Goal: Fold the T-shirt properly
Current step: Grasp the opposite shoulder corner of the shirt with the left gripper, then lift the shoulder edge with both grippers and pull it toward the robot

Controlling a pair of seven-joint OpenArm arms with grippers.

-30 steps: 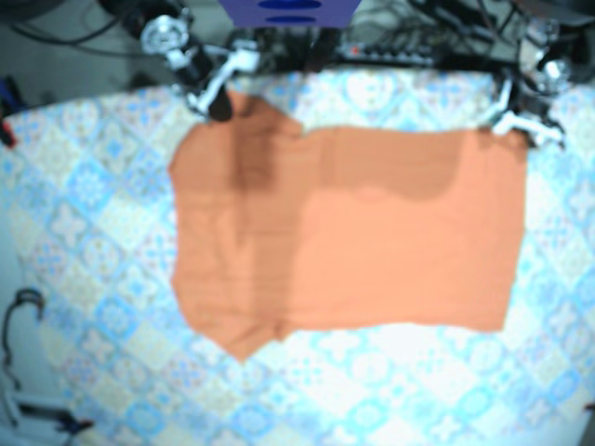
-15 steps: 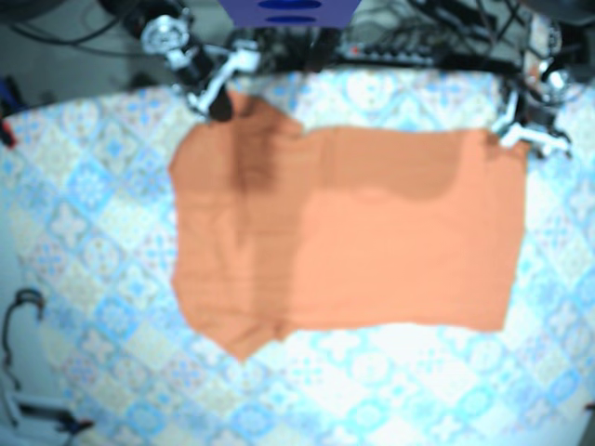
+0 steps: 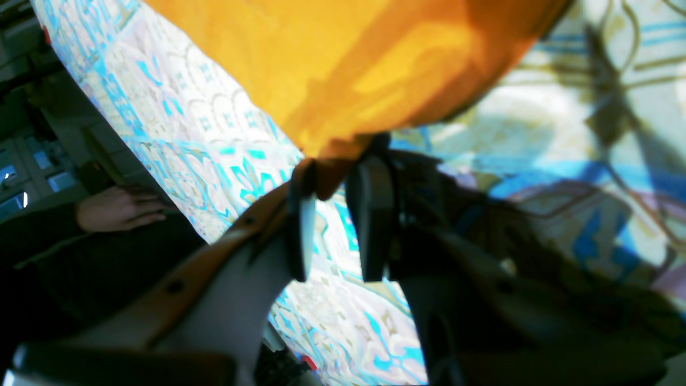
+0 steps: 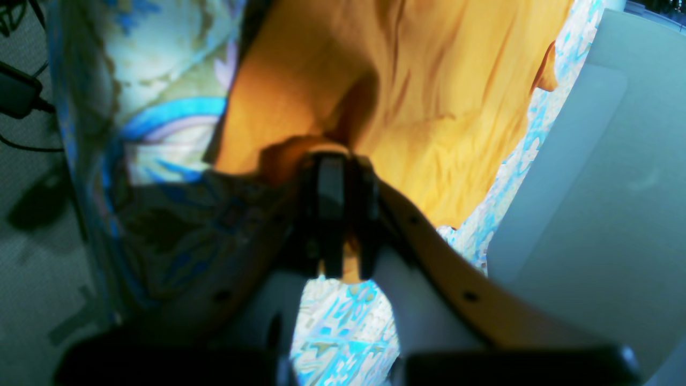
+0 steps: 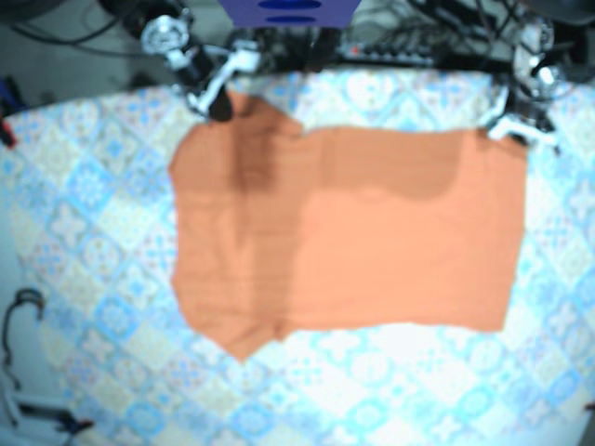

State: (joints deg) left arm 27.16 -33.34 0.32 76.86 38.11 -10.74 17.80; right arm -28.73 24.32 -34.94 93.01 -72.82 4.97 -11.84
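While the orange T-shirt [image 5: 353,232] is lying spread flat on the blue-patterned counter [image 5: 93,186], can anyone tell what each hand has actually got hold of? (mika)

Yep, mostly. From above, the shirt takes up the middle of the counter, and it's wider at the view's left end. Both hands are on its far edge, close to the tangle of cables [image 5: 418,42]. The right hand [image 4: 337,161] is at the far corner on the view's left. In its wrist cam the fingers are squeezed nearly together with a bunched bit of orange cloth pinched in between. (jo)

And the other one? (mika)

The left hand [image 3: 335,171] is at the far corner on the view's right. Its fingers [image 3: 370,214] sit a little apart, and the shirt's corner tip fills the gap right at the tips, but they're still closing on it. Further down between the fingers you just see counter pattern. There's also a darker patch across the far part of the shirt, and I can't tell if it's shadow or a second layer. (jo)
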